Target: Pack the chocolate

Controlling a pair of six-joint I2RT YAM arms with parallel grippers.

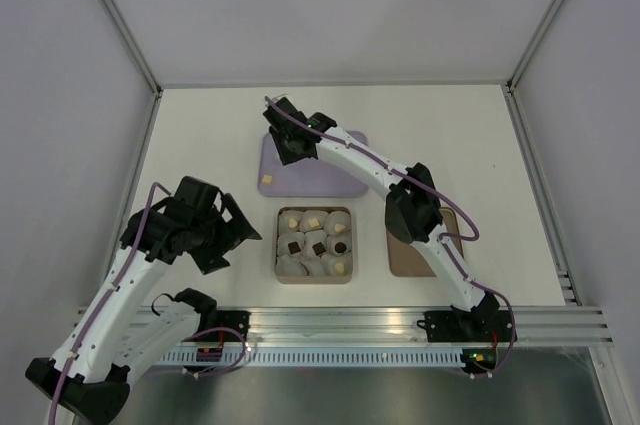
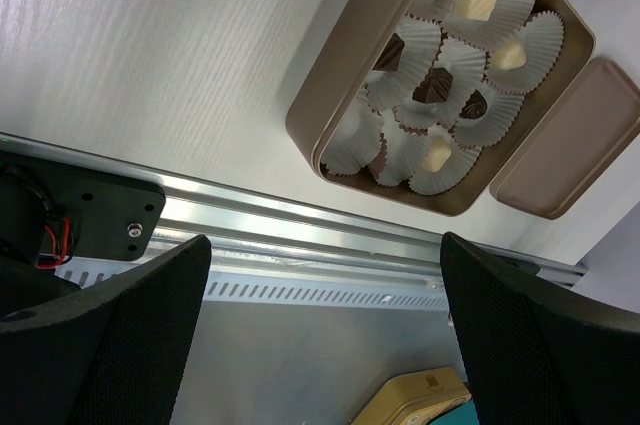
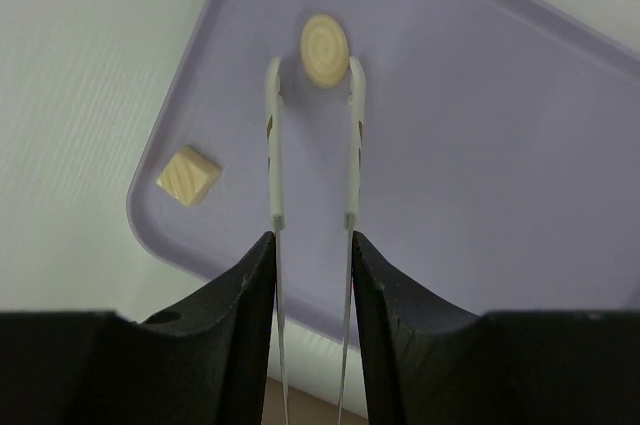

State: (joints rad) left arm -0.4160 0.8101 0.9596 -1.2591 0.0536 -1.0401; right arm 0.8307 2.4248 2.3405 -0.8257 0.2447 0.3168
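On the purple tray [image 3: 480, 145] lie two cream chocolate pieces, a round one [image 3: 325, 50] and a cube [image 3: 188, 175]. My right gripper [image 3: 312, 240] is shut on white tweezers [image 3: 275, 145]. Their tips stand apart on either side of the round piece's near edge. From above, this gripper [image 1: 290, 140] hangs over the tray's far left corner, with the cube [image 1: 267, 179] near it. The brown box [image 1: 279, 245] holds white paper cups with cream and dark chocolates [image 2: 432, 87]. My left gripper [image 1: 235, 235] is open and empty, left of the box.
The flat brown lid [image 1: 400, 260] lies right of the box, partly under the right arm. An aluminium rail [image 2: 300, 235] runs along the near table edge. A yellow tin [image 2: 420, 400] shows below it.
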